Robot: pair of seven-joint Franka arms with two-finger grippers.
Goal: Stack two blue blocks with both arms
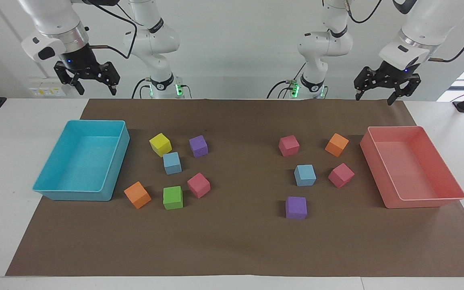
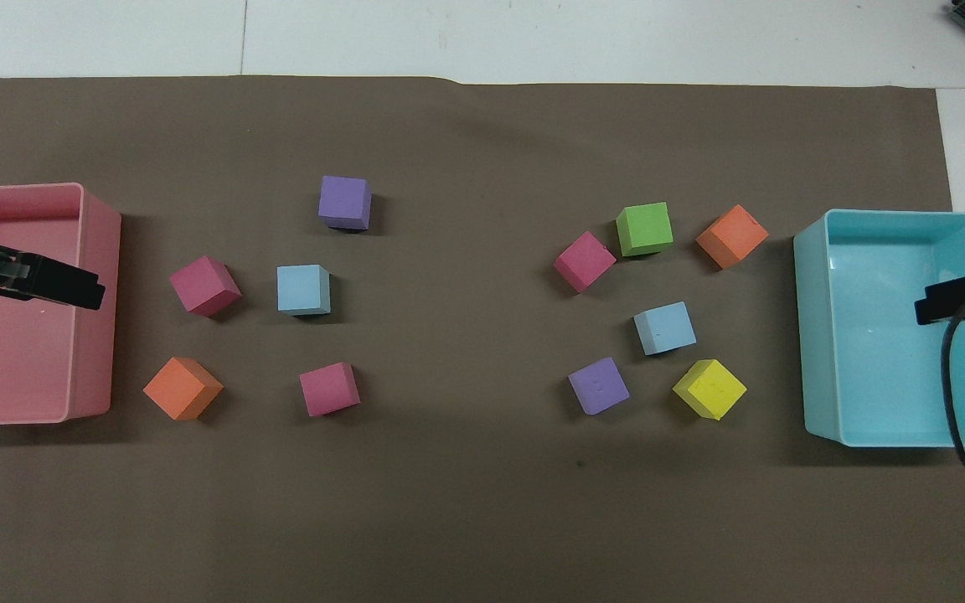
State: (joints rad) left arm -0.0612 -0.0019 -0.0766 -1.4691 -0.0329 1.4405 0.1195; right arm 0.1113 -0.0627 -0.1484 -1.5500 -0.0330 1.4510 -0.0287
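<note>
Facing view: nothing stacked yet, both arms wait high at the robots' edge of the brown mat (image 1: pixel 232 241). The right gripper (image 1: pixel 94 85) hangs above the mat's corner near the turquoise tray (image 1: pixel 52 191), fingers spread, holding nothing. The left gripper (image 1: pixel 377 93) hangs near the pink tray (image 1: pixel 425 201), fingers also spread and empty. One blue block (image 1: pixel 172 162) sits beside the turquoise tray, hemmed in by a yellow cube (image 1: pixel 160 144) and a purple cube (image 1: pixel 198 146). The second blue block (image 1: pixel 305 175) lies toward the pink tray.

Overhead view: the blue block (image 2: pixel 664 327) nearly touches the yellow cube (image 2: pixel 709 389), so we judge we should come straight down and close across the faces turned away from it. The second blue block (image 2: pixel 303 289) sits square with more room around it, likely the better base. We grab one per arm and centre before letting go.
</note>
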